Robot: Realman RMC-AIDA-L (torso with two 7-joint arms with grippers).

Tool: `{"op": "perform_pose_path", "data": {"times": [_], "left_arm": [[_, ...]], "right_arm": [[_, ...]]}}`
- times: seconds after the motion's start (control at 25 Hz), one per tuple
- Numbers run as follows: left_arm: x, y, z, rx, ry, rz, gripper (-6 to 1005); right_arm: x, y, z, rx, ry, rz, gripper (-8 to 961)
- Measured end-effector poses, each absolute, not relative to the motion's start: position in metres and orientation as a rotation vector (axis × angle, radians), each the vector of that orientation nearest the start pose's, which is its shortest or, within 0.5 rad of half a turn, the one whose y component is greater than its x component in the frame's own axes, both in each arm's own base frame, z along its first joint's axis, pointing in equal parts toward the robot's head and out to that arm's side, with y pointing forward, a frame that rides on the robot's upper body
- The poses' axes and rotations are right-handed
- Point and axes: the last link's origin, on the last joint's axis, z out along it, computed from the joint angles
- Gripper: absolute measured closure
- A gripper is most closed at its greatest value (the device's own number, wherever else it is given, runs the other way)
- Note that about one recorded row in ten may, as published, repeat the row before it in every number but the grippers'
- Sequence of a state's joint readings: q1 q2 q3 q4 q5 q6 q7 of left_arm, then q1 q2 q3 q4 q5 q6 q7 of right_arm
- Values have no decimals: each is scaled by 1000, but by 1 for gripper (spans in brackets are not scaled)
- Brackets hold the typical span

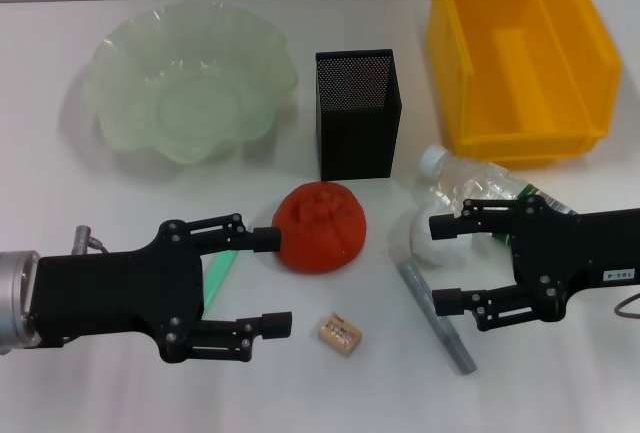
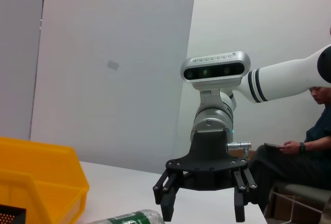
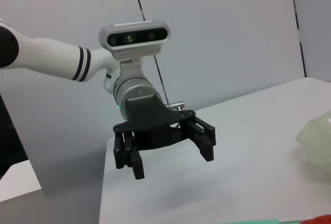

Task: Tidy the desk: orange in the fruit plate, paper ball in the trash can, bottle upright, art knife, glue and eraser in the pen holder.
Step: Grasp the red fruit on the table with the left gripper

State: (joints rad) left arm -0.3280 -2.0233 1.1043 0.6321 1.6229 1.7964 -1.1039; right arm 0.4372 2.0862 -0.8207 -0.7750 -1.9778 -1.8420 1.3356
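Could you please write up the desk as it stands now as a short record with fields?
left tool: open, beside the red-orange lumpy orange
right tool: open, over the paper ball, near the lying clear plastic bottle
pale-green glass fruit plate: empty
yellow plastic trash can: empty
black mesh pen holder: upright, contents not visible
slim grey art knife: on desk
translucent green glue stick: under left tool
tan eraser block: on desk
white paper ball: on desk

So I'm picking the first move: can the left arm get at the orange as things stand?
Probably yes. The open left gripper is right beside the orange, its upper finger well above it; only the glue lies under the gripper.
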Motion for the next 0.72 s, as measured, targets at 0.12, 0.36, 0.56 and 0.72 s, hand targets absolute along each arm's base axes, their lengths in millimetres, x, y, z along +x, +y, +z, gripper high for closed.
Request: {"op": "perform_pose_path", "data": {"times": [0.12,0.36,0.56,0.72], "left_arm": [[-261,250,-9,-2922,-263,-1012,191],[-261,251,-9,-2920,-264,-1008,200],[-259,252,-12,-2917,-264,-1015,208],[-255,258,-21,-2887,-253,-997,214]], "right_arm": [[250,277,1,-3011,430,795,125],[251,276,0,-3012,426,801,125],[252,275,-3,-3009,437,808,124],[255,273,-6,-3002,430,826,124]]}}
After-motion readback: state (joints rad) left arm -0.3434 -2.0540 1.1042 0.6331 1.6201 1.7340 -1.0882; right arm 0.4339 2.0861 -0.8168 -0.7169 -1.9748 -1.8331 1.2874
